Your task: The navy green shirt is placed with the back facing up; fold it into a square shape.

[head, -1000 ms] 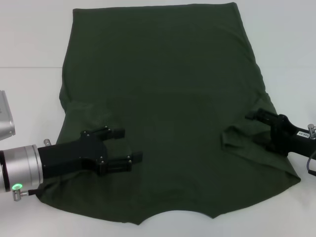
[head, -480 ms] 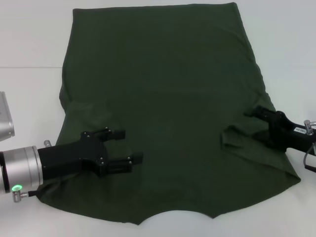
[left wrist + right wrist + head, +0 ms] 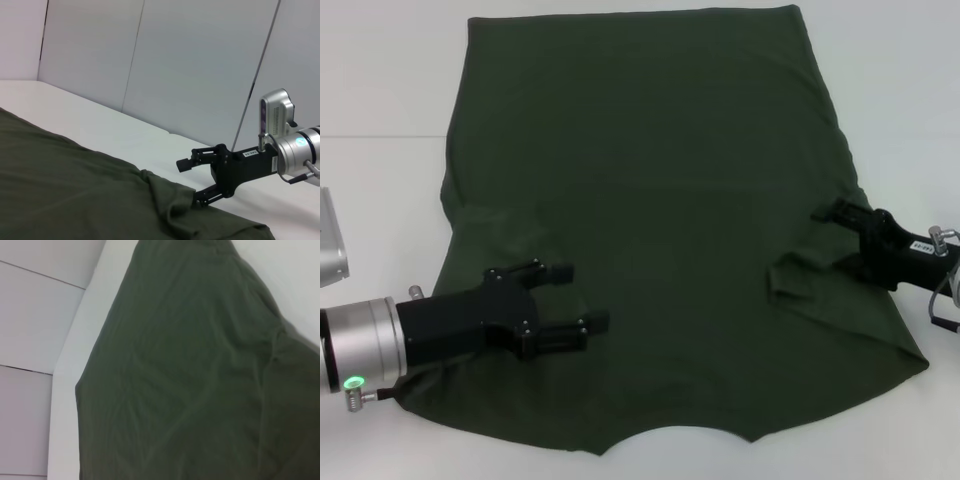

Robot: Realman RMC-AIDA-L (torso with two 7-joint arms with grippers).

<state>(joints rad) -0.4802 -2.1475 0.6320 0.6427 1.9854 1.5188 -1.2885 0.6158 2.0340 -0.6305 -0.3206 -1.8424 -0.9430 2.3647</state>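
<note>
Left gripper, lower left, jaws spread, hovers over the navy green shirt. Right gripper, mid-right, jaws spread at the bunched sleeve fold. Shirt lies flat centre-frame, long axis top to bottom, between both arms.

A white tabletop fills the scene, smooth and matte. A faint seam crosses it on the left side, running left to right. Behind the far right edge stands a wall of pale grey-white panels, divided by thin dark vertical joints. The same panels show beyond the far edge too. Light is even and soft, with only weak shadows on the surface; its source is out of view. A slightly raised lip may run where tabletop meets wall, though that is hard to tell.
</note>
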